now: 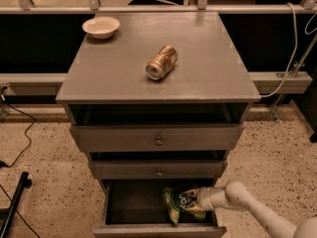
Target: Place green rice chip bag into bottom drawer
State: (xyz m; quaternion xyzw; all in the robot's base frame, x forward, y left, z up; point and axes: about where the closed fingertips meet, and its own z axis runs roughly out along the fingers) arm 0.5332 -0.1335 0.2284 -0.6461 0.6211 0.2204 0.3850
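The green rice chip bag (176,204) is inside the open bottom drawer (157,230), tilted against its right half. My gripper (197,200) reaches into the drawer from the right and is opening at the bag's right side. My white arm (250,209) runs off toward the lower right corner. The drawer's dark inner floor shows to the left of the bag.
A gold-brown can (161,62) lies on its side on the grey cabinet top (213,63), with a white bowl (101,27) at the back left. Two upper drawer fronts (158,139) with round knobs stand slightly pulled out. Cables trail on the floor at left.
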